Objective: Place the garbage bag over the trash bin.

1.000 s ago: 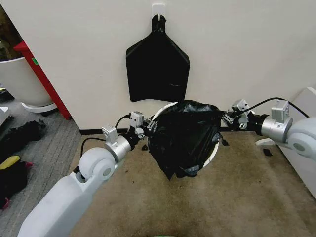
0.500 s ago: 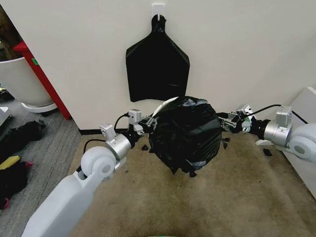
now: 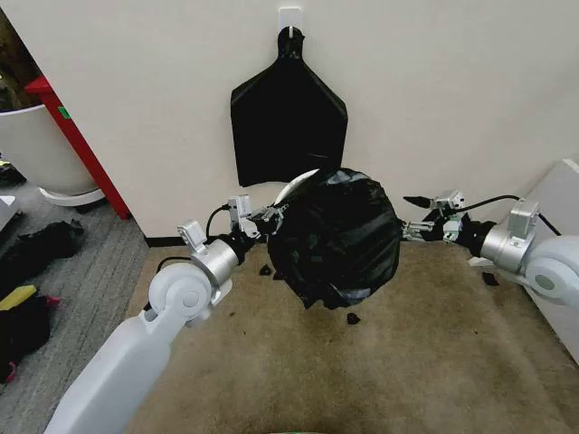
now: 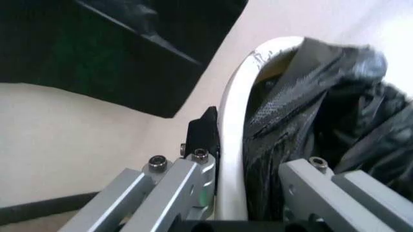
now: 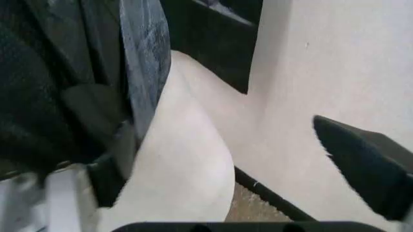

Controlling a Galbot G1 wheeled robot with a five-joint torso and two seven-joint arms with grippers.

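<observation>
Left gripper [image 3: 269,217]: closed, one finger either side of the trash bin [image 3: 298,183] rim. Garbage bag [image 3: 342,237]: draped over the bin by the wall, covering its mouth. Right gripper [image 3: 412,216]: released, beside the bag's right edge

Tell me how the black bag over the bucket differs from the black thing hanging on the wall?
The garbage bag is puffed out, crinkled and draped over the trash bin; the bunch of bags hangs flat on the wall from a hook. The garbage bag sits between both grippers; nothing touches the bunch of bags. Both are glossy black plastic.
</observation>
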